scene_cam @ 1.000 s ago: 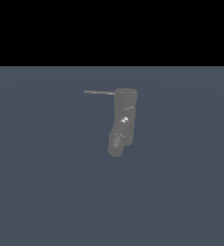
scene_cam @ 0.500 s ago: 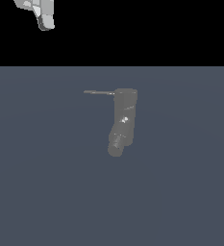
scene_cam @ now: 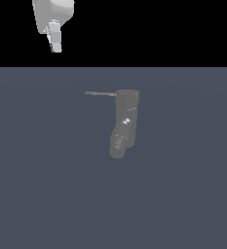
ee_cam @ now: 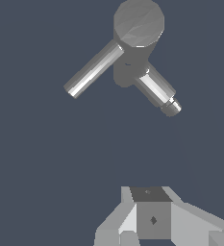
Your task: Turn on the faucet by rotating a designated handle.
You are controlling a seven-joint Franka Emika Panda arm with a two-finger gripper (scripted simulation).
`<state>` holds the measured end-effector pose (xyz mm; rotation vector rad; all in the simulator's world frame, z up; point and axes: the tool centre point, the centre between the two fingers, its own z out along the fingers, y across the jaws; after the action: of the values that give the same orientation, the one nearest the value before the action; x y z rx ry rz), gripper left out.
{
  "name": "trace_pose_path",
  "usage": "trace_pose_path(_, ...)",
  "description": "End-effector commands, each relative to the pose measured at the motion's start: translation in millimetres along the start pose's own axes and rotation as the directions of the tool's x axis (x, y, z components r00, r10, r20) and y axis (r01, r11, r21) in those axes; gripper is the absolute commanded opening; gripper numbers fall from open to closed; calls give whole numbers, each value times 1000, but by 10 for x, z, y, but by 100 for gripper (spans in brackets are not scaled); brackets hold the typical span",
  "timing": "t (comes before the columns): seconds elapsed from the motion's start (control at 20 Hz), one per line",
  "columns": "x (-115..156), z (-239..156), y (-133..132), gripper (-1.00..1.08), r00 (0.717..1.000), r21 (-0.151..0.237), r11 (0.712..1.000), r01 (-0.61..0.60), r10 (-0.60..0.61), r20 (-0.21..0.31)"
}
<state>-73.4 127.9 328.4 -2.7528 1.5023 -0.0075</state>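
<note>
Exterior view: end effector [scene_cam: 55, 43], opening not discernible, hangs well apart at eleven o'clock from faucet [scene_cam: 126, 116]; handle [scene_cam: 100, 93] untouched, rotation pending.

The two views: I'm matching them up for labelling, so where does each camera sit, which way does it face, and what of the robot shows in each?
Exterior view: off the arm, facing the faucet from the side; the handle points to the exterior view's left; the gripper shows at the upper edge, well above and apart from the faucet.
Wrist view: on the wrist, looking down on the faucet's round top, with the handle and the spout sticking out sideways; part of the gripper body shows at the picture's edge.
Shared: faucet, handle, spout.
</note>
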Motion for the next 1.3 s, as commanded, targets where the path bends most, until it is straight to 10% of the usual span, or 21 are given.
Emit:
trace_pose_path(0.0, 58, 85, -105, -100, 999, 1, 999, -54, 54, 0)
trace_pose_path(0.65, 471, 537, -586, -100, 944, -2, 944, -330, 330, 0)
trace_pose_path(1.25, 1051, 1011, -940, -100, 804, -5, 804, -594, 594, -5)
